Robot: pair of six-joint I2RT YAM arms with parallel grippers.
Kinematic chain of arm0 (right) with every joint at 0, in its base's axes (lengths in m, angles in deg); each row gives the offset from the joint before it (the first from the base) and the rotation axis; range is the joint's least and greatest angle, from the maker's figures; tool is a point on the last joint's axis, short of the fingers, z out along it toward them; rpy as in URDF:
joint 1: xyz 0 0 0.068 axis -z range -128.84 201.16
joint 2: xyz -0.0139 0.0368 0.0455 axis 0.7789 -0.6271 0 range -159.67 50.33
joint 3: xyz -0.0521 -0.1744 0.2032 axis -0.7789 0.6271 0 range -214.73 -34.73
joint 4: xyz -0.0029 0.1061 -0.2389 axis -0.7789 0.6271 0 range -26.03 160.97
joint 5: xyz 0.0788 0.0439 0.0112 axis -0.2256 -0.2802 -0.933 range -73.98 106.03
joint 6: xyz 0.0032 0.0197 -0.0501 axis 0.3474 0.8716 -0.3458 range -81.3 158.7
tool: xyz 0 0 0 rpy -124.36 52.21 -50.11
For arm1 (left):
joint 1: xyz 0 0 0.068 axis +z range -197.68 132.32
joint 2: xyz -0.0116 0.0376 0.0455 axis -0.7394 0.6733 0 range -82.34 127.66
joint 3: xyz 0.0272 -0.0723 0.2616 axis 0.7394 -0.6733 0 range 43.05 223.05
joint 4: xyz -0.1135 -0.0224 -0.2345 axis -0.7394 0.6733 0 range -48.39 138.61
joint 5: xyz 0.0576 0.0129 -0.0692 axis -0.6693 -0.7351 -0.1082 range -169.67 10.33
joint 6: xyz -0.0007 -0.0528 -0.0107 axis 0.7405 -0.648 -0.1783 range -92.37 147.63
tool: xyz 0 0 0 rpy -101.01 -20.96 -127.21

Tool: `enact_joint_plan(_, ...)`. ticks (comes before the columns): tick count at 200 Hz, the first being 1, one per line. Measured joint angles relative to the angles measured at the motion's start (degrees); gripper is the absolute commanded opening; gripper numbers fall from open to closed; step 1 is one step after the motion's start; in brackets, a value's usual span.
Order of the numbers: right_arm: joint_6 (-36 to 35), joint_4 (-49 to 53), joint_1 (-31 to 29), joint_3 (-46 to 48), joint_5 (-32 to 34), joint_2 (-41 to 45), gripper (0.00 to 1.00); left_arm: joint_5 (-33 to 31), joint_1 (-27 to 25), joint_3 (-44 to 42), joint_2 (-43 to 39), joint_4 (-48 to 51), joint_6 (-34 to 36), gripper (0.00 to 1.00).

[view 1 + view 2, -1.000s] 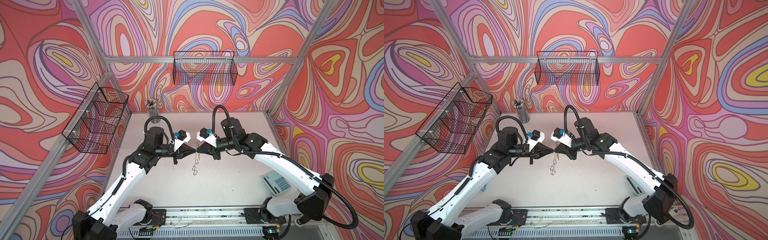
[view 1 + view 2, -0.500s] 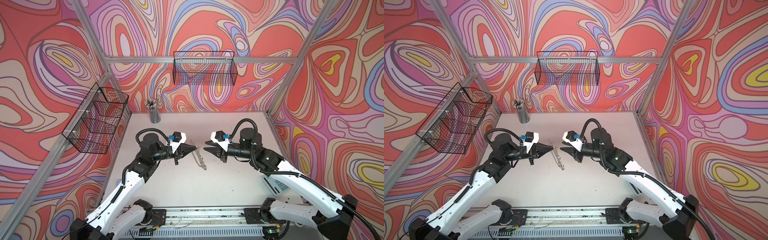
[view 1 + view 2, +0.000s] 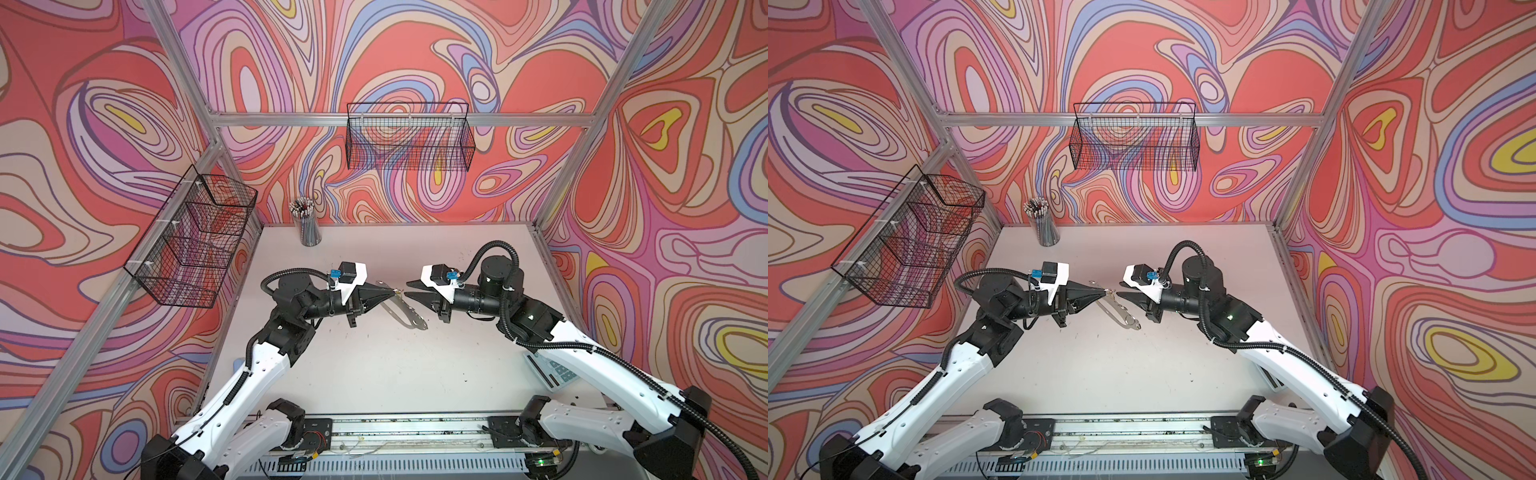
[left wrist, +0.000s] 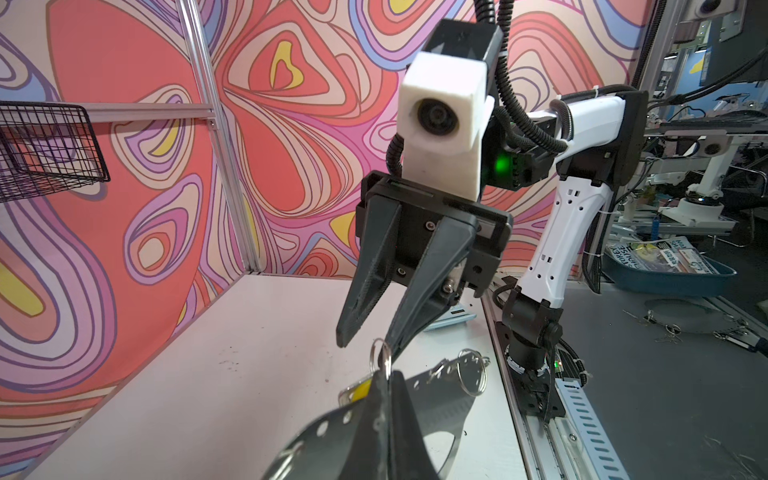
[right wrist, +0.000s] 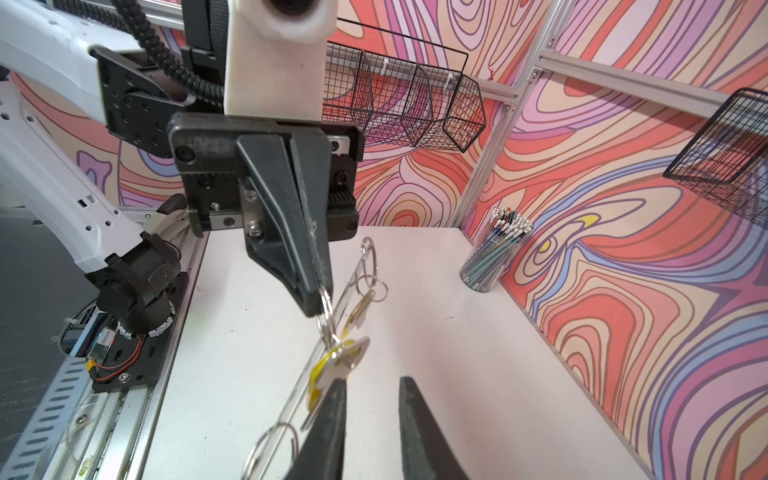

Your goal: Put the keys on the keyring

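Mid-table, above the white tabletop (image 3: 374, 374): your left gripper (image 3: 392, 294) is pinched together on a small wire ring (image 4: 380, 353) partway along the keyring (image 3: 405, 315), a flat grey metal plate slanting down toward the right arm. Your right gripper (image 3: 406, 289) stands just beside it, jaws parted, nothing between them. Right wrist view: the plate is edge-on, with one of the keys (image 5: 353, 349) and its yellow tag (image 5: 324, 368) dangling close to your right fingertips. Second key hard to make out. The plate's lower end hangs clear of the table. Oval cut-out (image 4: 440, 451) half hidden behind your left fingers (image 4: 374, 424). Open tabletop runs forward to the front rail (image 3: 415, 428); pen cup (image 3: 309, 226) well apart in the back left corner
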State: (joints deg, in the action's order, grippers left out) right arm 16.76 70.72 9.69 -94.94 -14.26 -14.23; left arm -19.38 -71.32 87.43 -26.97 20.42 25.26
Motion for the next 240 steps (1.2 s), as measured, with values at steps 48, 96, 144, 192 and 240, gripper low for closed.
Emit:
enact_joint_plan(48, -1.6, 1.5, 0.0, -1.6, -2.8, -2.1, 0.20, 1.0, 0.0, 0.0, 0.0, 0.0, 0.0, 0.00)
enact_joint_plan(96, -2.1, 1.9, 0.0, -1.7, -4.6, -2.3, 0.20, 1.2, 0.0, 0.0, 0.0, 0.5, 0.0, 0.00)
enact_joint_plan(144, -2.6, 2.1, 0.0, -1.7, -5.2, -2.3, 0.10, 1.2, 0.0, 0.0, 0.4, 1.2, 0.2, 0.00)
enact_joint_plan(192, -2.5, 2.8, 0.0, -1.7, -5.3, -2.3, 0.00, 1.2, 0.0, 0.0, 0.4, 1.7, 0.2, 0.00)
enact_joint_plan(240, -2.5, 2.7, 0.0, -1.7, -4.5, -2.1, 0.00, -0.2, 0.0, -0.5, 0.7, -3.0, -4.3, 0.00)
